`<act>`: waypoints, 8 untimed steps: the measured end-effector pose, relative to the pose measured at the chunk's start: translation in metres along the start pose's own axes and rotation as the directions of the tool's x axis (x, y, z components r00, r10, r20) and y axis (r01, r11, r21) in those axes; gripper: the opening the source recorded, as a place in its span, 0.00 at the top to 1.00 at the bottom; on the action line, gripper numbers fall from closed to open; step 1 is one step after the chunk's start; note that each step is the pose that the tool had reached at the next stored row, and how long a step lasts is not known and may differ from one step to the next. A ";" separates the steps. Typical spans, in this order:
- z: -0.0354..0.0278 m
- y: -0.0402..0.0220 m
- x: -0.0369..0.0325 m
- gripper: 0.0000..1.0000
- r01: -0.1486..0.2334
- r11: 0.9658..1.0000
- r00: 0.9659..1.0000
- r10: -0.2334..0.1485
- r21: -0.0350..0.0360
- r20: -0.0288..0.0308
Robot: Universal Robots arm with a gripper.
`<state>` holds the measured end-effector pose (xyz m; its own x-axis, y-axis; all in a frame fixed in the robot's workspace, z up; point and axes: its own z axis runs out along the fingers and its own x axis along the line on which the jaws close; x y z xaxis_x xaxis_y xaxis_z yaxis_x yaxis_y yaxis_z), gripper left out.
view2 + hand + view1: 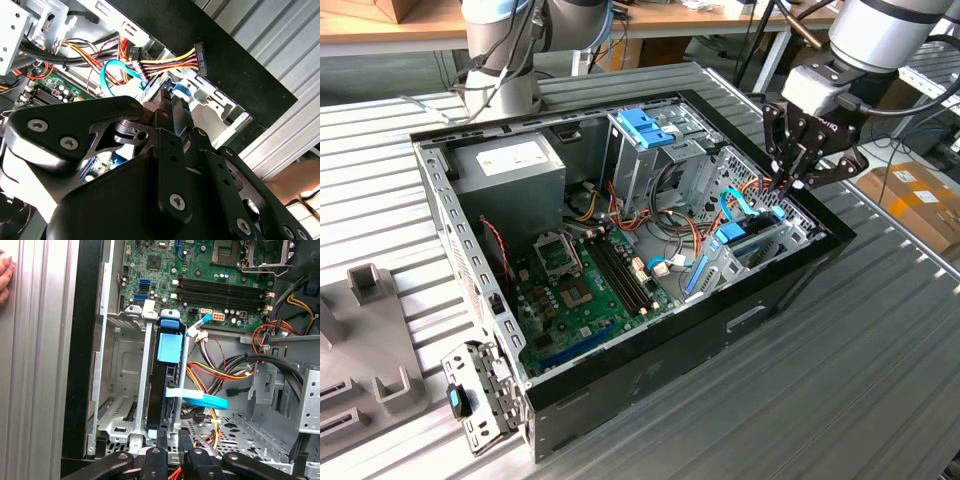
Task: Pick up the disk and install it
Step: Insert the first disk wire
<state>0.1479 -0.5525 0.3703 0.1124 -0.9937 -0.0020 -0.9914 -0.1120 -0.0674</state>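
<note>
**Disk seated on edge in drive cage**

The disk (167,390) stands on its narrow edge inside a slot of the metal drive cage (120,390), at the corner of the open computer case (650,385) toward the exterior view's right. In the first wrist view its dark body runs lengthwise along the slot, with a light-blue plastic rail and tab over its upper edge. In the exterior view it shows as a blue-edged slab (732,240) sitting upright among the cage walls, level with them. Label face not visible
</note>
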 end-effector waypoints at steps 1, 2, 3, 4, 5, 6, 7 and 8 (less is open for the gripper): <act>0.0000 -0.0001 0.0000 0.76 0.000 1.000 1.000 0.000 0.000 0.000; 0.0001 -0.0005 0.0001 0.76 0.000 1.000 1.000 0.000 0.000 0.000; 0.0001 -0.0008 0.0001 0.76 0.000 1.000 1.000 0.000 0.000 0.000; 0.0001 -0.0008 0.0001 0.76 0.000 1.000 1.000 0.000 0.000 0.000; 0.0001 -0.0009 0.0000 0.76 0.000 1.000 1.000 0.000 0.000 0.000; 0.0001 -0.0012 -0.0001 0.76 0.000 1.000 1.000 0.000 0.000 0.000; 0.0001 -0.0017 -0.0005 0.76 0.000 1.000 1.000 0.000 0.000 0.000; 0.0001 -0.0017 -0.0005 0.76 0.000 1.000 1.000 0.000 0.000 0.000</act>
<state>0.1496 -0.5518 0.3703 0.1126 -0.9936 -0.0020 -0.9914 -0.1122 -0.0674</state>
